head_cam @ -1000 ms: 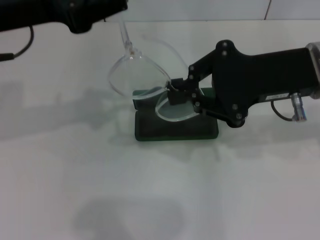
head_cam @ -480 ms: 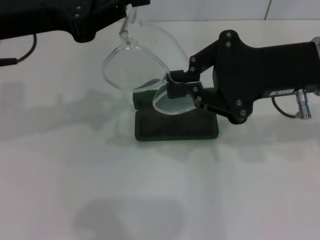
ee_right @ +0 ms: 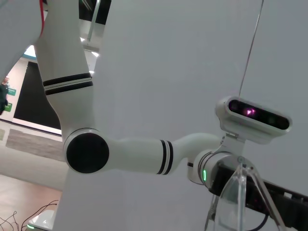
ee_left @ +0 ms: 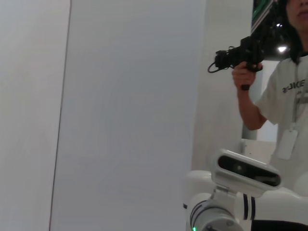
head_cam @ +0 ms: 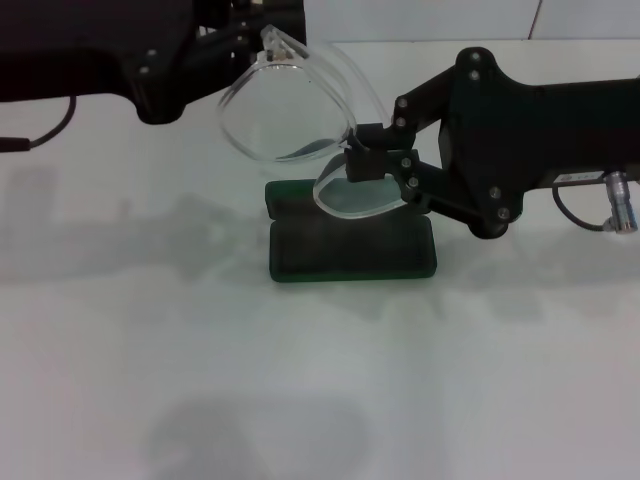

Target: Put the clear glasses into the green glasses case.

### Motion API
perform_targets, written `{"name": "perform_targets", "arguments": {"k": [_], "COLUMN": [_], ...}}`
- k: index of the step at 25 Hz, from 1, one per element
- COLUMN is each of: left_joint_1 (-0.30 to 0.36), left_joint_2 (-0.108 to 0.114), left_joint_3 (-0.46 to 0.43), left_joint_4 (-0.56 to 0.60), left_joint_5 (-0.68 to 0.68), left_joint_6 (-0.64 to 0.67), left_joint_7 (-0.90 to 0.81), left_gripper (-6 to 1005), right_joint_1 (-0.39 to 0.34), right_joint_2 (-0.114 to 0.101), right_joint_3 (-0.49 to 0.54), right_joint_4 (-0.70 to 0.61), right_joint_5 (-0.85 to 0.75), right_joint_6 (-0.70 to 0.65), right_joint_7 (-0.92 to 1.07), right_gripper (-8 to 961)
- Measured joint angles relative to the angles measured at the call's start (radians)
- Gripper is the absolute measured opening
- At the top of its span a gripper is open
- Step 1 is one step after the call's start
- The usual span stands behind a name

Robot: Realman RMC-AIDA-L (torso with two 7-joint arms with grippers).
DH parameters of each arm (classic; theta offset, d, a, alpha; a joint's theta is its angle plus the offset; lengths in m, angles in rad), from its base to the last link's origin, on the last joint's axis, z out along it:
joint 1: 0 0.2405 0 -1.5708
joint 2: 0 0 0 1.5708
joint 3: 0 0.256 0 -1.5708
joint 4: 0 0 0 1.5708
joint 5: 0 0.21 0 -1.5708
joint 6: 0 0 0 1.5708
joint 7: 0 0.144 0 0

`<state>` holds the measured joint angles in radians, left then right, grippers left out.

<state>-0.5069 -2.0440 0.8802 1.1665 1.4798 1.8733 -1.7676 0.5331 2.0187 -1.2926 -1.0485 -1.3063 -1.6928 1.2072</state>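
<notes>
Clear glasses point(head_cam: 285, 110) (both grippers holding) above green glasses case point(head_cam: 352, 248).

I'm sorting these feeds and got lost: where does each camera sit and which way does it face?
Head: looks down at the table; both arms hold the clear glasses above the green glasses case.
Left wrist: faces across at the right arm's wrist camera and a person.
Right wrist: faces across too, showing a white arm and the glasses.
Each wrist view shows the other arm's wrist camera.

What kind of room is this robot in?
Probably a robot lab or test room. A person stands nearby holding a handheld device, the walls are plain, and the white table holds only the green glasses case.
</notes>
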Motion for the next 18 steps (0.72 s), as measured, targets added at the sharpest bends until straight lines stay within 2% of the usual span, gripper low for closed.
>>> {"name": "perform_targets", "arguments": {"k": [18], "left_joint_1": [-0.013], "left_joint_2": [0.001], "left_joint_3": [0.010], "left_joint_4": [-0.007], "left_joint_5": [-0.009], "left_joint_6": [0.070], "left_joint_7": [-0.003], "left_gripper": [83], "right_joint_1": [-0.003], "right_joint_2": [0.003], "right_joint_3": [0.001], "right_joint_4": [0.025], "right_joint_5": [0.004], "right_joint_6": [-0.019], "right_joint_7": [-0.012], "right_gripper": [66]}}
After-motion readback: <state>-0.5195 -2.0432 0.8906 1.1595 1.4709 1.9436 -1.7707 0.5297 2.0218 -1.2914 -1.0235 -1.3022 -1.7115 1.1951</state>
